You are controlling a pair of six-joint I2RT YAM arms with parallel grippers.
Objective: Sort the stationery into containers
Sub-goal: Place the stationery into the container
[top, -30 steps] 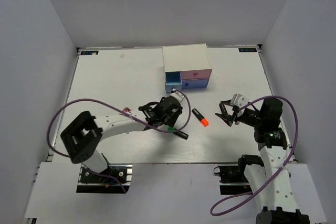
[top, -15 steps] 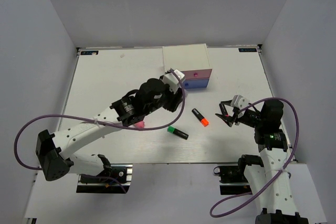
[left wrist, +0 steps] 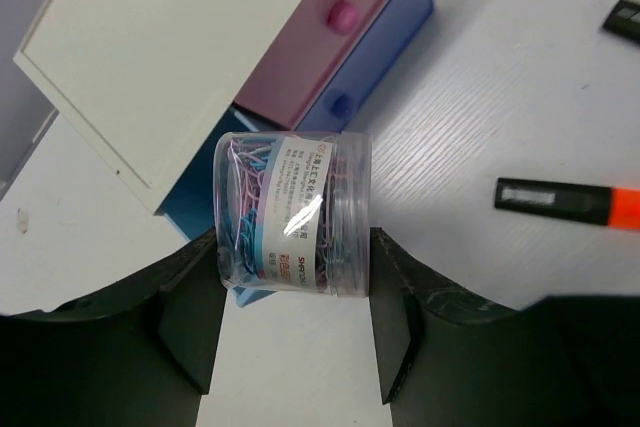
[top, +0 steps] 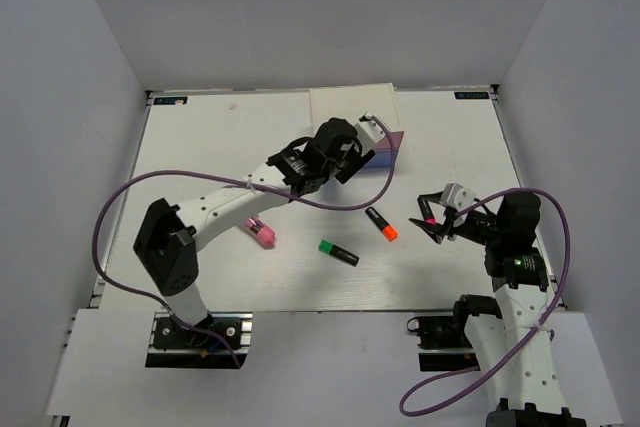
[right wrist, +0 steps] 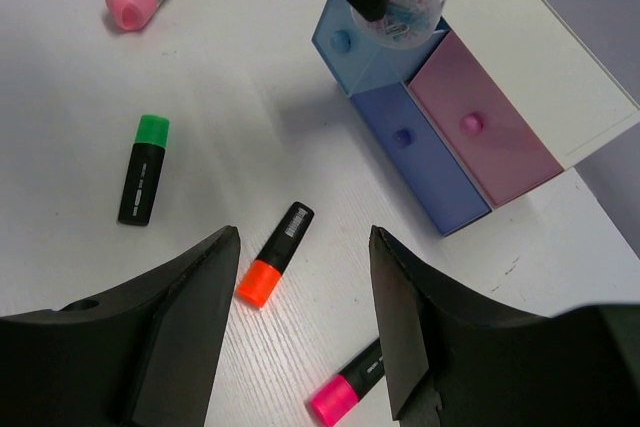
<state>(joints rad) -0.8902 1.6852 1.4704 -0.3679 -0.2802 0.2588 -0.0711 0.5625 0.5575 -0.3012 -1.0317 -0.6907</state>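
My left gripper (left wrist: 295,252) pinches the clear round tub of paper clips (left wrist: 293,212), one finger on each side of its curved wall, so the flat ends face out of my jaws. I hold it that way, I judge, because it keeps the flat ends clear of my pads. I carry it at 12 o'clock on the table, above the light blue drawer (right wrist: 345,45), the only drawer pulled out of the white box (left wrist: 170,37). It is clear of the drawer, not in it yet. That drawer stands out to take what I bring. The pink drawer (left wrist: 325,32) and the periwinkle drawer (left wrist: 385,62) are pushed in flush.

My right gripper (right wrist: 303,232) hangs at 4 o'clock with its jaws spread and nothing between them. It sits high over the stationery there, well placed, I think, for a pick of its own.

I count three drawers, one of them out, and one tub, which is in my grip. Three highlighters lie loose on the table. The green highlighter (top: 338,252) is at 6 o'clock from the box. The orange highlighter (top: 381,224) is just beyond it at 5 o'clock. The pink highlighter (right wrist: 355,382) is right beneath my right wrist. One pink cylinder (top: 260,232) lies apart at 8 o'clock.
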